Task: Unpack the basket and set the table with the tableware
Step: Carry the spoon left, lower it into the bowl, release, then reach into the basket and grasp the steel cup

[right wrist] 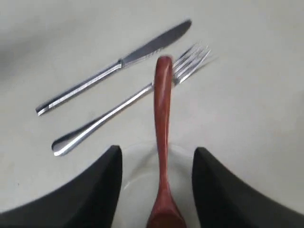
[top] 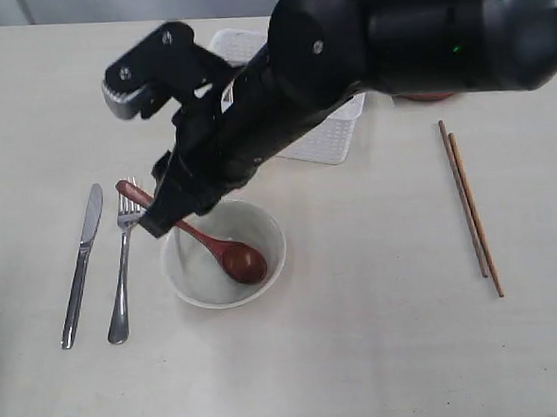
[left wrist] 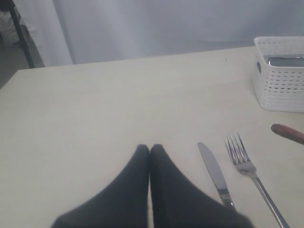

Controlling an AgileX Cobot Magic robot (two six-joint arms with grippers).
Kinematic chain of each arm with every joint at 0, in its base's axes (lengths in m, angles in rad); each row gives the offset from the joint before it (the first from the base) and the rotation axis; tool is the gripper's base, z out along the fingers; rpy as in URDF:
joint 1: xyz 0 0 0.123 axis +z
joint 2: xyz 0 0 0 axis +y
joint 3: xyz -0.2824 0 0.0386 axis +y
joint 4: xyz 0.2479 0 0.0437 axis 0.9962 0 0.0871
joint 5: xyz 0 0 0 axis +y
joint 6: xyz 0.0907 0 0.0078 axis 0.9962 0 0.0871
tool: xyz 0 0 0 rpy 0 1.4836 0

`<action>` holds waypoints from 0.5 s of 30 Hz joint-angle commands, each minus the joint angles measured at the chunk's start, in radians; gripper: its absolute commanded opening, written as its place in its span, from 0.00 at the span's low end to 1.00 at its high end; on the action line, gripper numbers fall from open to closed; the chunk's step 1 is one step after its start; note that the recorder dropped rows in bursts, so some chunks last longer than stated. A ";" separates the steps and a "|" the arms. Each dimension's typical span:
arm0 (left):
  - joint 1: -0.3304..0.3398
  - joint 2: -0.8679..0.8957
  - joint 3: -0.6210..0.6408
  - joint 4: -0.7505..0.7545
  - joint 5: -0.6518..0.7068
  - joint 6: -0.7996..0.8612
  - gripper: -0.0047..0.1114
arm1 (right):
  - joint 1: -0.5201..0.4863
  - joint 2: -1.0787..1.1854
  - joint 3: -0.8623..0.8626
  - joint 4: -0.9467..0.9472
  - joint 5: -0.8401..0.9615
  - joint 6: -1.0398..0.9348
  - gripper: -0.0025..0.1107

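Right tool [right wrist: 156,151] is partly open, its fingers above the spoon [top: 242,260] handle with gaps both sides. The spoon's head sits in the bowl [top: 278,237] mid-table [top: 362,336], handle poking over the rim toward the fork [top: 124,275]. Knife [top: 81,263] lies just beside the fork, chopsticks [top: 469,206] well apart on the bowl's other side, basket [top: 327,144] near the far edge. Left tool [left wrist: 150,148] is pinched closed on nothing

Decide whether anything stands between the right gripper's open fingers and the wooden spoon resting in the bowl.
Nothing visible does. The wooden spoon lies below the gap of the right gripper, with bare space on both sides of its handle. The bowl sits below; the fork and knife lie beyond the handle's tip.
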 commanded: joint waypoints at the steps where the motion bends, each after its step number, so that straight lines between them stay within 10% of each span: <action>1: -0.005 -0.002 0.002 0.003 -0.001 -0.002 0.04 | -0.063 -0.101 -0.022 -0.029 -0.063 0.007 0.41; 15: -0.005 -0.002 0.002 0.003 -0.001 -0.002 0.04 | -0.387 0.047 -0.239 -0.037 -0.005 0.108 0.41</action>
